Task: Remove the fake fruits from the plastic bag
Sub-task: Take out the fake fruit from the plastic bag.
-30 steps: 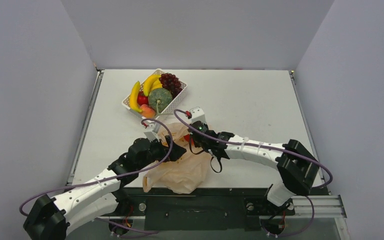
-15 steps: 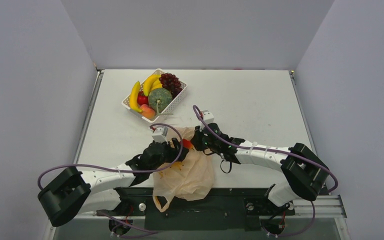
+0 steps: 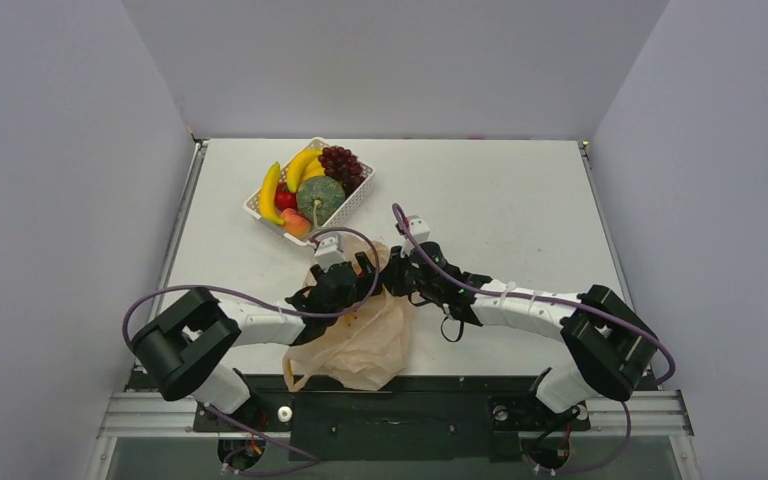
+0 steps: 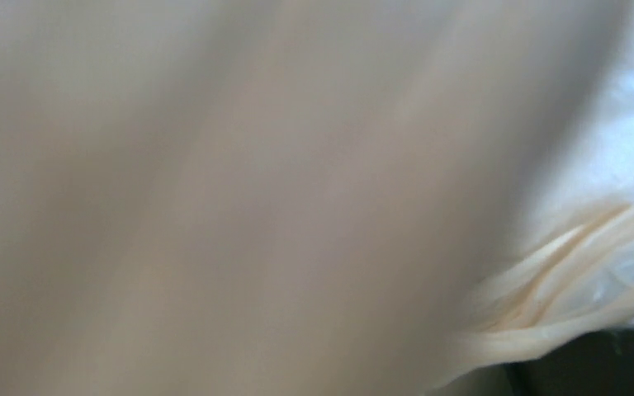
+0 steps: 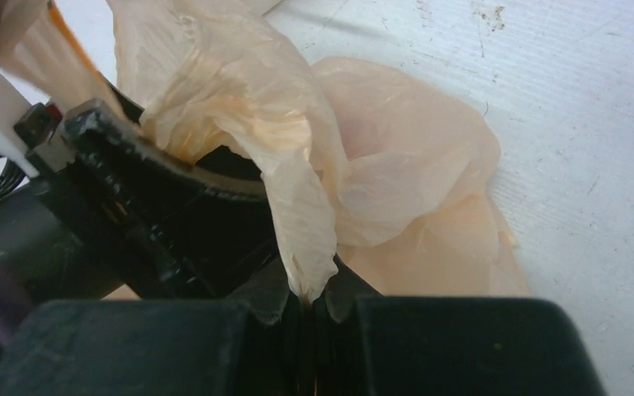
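The pale-orange plastic bag (image 3: 362, 338) lies crumpled at the table's near edge between my arms. My right gripper (image 3: 402, 272) is shut on a fold of the bag's rim, as the right wrist view shows (image 5: 312, 299). My left gripper (image 3: 357, 274) is pushed into the bag's far end, close beside the right one. The bag's film (image 4: 256, 198) fills the left wrist view, so its fingers are hidden. Some fake fruits lie in the white basket (image 3: 362, 188): bananas (image 3: 272, 190), grapes (image 3: 341, 163), green melon (image 3: 320, 198), red apple (image 3: 285, 199). I see a red fruit in the bag.
An orange-pink peach (image 3: 296, 222) sits at the basket's near corner, just beyond the bag. The left gripper's black body (image 5: 157, 214) fills the left of the right wrist view. Purple cables loop over both arms. Grey walls enclose the table.
My left gripper has moved away from me and to the right, deeper into the bag. The bag has shifted and bunched. My right gripper has moved slightly farther, still gripping the rim.
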Robot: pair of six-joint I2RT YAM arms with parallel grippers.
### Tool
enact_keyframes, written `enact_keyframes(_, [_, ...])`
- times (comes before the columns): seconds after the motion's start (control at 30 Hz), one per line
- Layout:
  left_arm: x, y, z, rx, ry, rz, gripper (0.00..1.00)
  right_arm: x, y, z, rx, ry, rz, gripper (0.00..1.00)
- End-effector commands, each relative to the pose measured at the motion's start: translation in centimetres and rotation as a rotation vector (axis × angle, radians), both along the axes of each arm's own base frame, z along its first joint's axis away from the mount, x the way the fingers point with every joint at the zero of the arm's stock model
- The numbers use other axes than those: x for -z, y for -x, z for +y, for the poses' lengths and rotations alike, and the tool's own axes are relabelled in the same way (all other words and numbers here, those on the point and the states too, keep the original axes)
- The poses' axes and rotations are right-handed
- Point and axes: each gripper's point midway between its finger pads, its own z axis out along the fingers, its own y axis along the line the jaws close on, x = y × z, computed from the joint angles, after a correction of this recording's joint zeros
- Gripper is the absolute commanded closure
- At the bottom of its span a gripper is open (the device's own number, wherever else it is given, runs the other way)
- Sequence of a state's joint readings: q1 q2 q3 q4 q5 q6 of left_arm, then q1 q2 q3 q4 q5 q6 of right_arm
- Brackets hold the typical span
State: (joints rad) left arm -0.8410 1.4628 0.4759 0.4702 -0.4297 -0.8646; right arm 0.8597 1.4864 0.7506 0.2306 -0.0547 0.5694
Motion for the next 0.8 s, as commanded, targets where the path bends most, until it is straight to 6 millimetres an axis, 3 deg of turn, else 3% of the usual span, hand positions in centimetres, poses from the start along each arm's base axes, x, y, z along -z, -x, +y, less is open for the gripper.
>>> enact_keyframes(0.0, [-1.7,-3.5,-1.1,-0.11,0.027,-0.068,0.19,-0.9,0.2,1.1,-0.031,-0.06,-0.013,1.0])
enact_keyframes(0.13, [0.0,-5.6,-1.7,-0.164,-0.005,-0.095,0.19,-0.3,0.5,1.0,-0.04,-0.048,0.004,1.0])
enact_keyframes(0.2, [1.0,-6.6,-2.0,-0.162,-0.027,-0.106,0.26,-0.1,0.7,0.7,-0.039,-0.046,0.009,1.0])
enact_keyframes(0.23, [0.8,-7.1,-2.2,-0.161,-0.018,-0.126,0.4,-0.1,0.9,0.5,-0.036,-0.045,0.008,1.0])
enact_keyframes(0.37, [1.5,-7.6,-2.8,-0.108,-0.068,-0.139,0.49,0.1,1.3,-0.7,-0.023,-0.031,0.01,1.0])
enact_keyframes(0.6, [-2.8,-3.9,-5.6,0.177,0.04,-0.131,0.67,2.6,1.4,-4.0,0.07,0.046,-0.007,1.0])
enact_keyframes(0.63, [-4.0,-3.4,-5.7,0.194,0.065,-0.139,0.68,2.9,1.4,-4.3,0.08,0.055,-0.009,1.0])
enact_keyframes(0.77, [-5.2,-1.0,-5.3,0.273,0.091,-0.107,0.72,3.4,1.0,-5.5,0.131,0.086,-0.03,1.0])
